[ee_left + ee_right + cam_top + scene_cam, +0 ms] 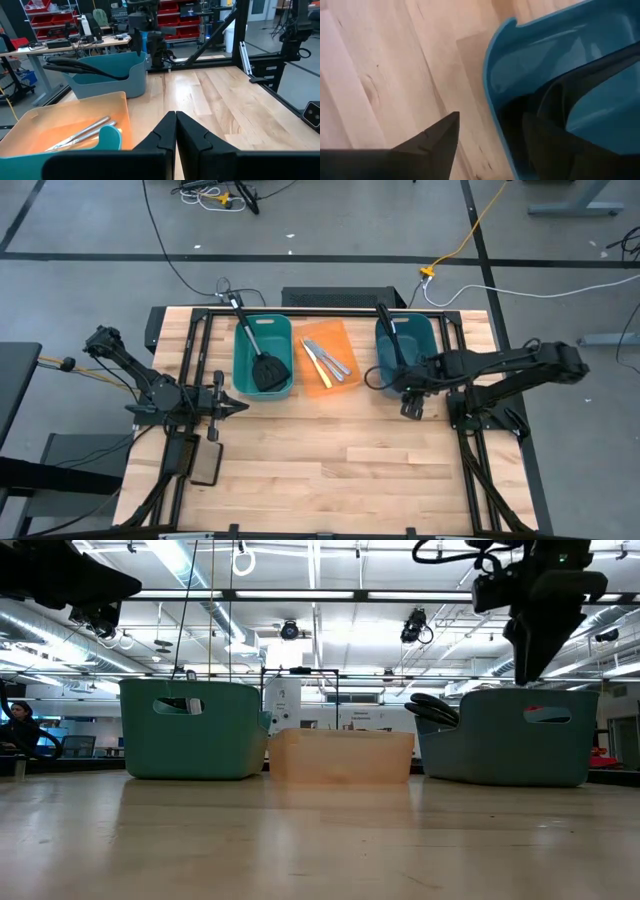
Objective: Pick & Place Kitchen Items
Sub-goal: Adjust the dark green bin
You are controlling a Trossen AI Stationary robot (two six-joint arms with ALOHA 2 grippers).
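Note:
Three bins stand in a row at the table's far side. A black slotted spatula (pixel 266 370) lies in the teal bin (pixel 245 375), its handle leaning out over the far rim. Several table knives (pixel 328 362) lie flat in the orange bin (pixel 340 335). Black ladles (pixel 392 345) lie in the blue bin (pixel 425 330), their ends poking over a rim (pixel 432 710). My right gripper (pixel 410 408) hangs open above the blue bin's near rim (pixel 492 75), pointing steeply down, with nothing between its fingers. My left gripper (pixel 240 408) stays shut and level, just in front of the teal bin.
A flat black pad (pixel 205 465) lies near the table's left front, beside my left arm. Dark frame rails run along both table sides. Bare wood (pixel 330 470) spreads over the near middle. A person (pixel 20 725) sits far off in the room.

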